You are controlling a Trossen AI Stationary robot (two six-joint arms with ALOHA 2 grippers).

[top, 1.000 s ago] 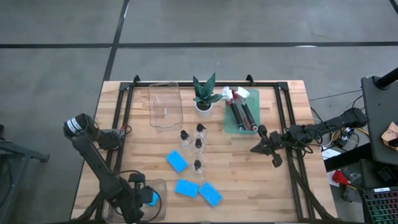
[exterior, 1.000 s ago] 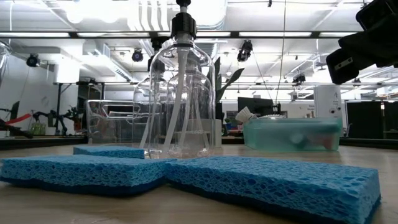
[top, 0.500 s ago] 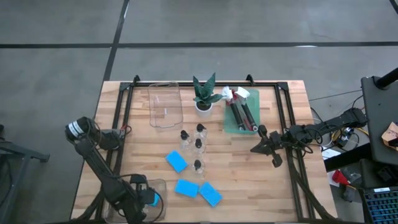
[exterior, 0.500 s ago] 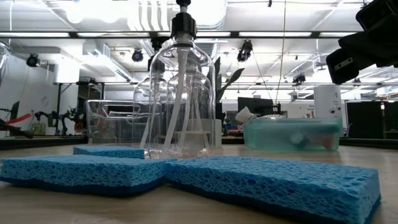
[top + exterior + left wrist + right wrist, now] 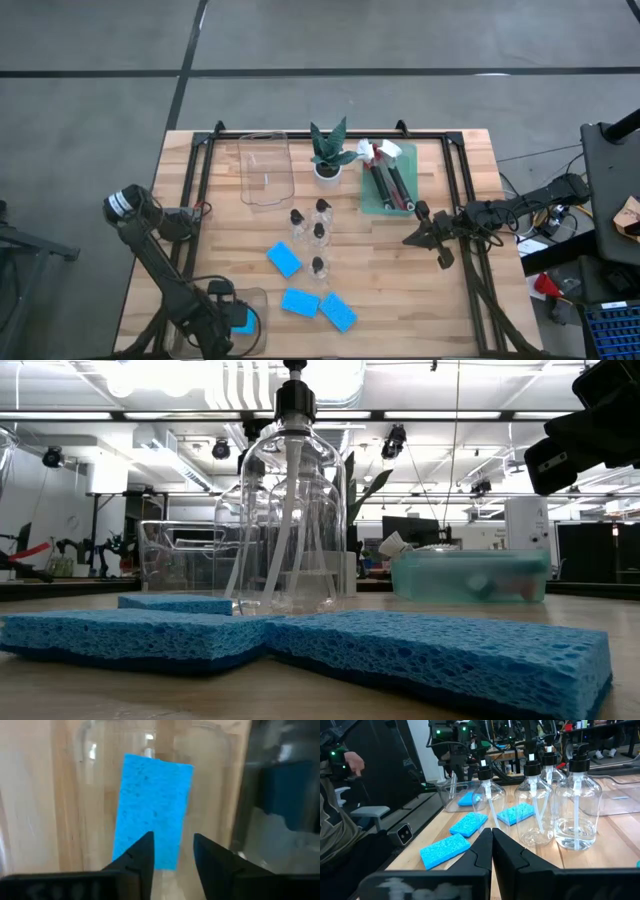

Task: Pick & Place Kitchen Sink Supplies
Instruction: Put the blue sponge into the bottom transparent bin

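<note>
Left gripper [image 5: 172, 852], jaws apart and empty, hangs over the bright blue rectangular sponge [image 5: 152, 810] lying in the clear plastic tray [image 5: 256, 297] at the table's near-left corner; risk: clipping the wall on withdrawal; right gripper [image 5: 492, 847] clenched, idle.

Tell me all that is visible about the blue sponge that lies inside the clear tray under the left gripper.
The blue sponge is a bright blue rectangle with a fine porous surface. It lies flat on the bottom of the clear tray at the table's near left corner, apart from the tray walls. The left gripper hangs above it, fingers open, not touching it.
</note>
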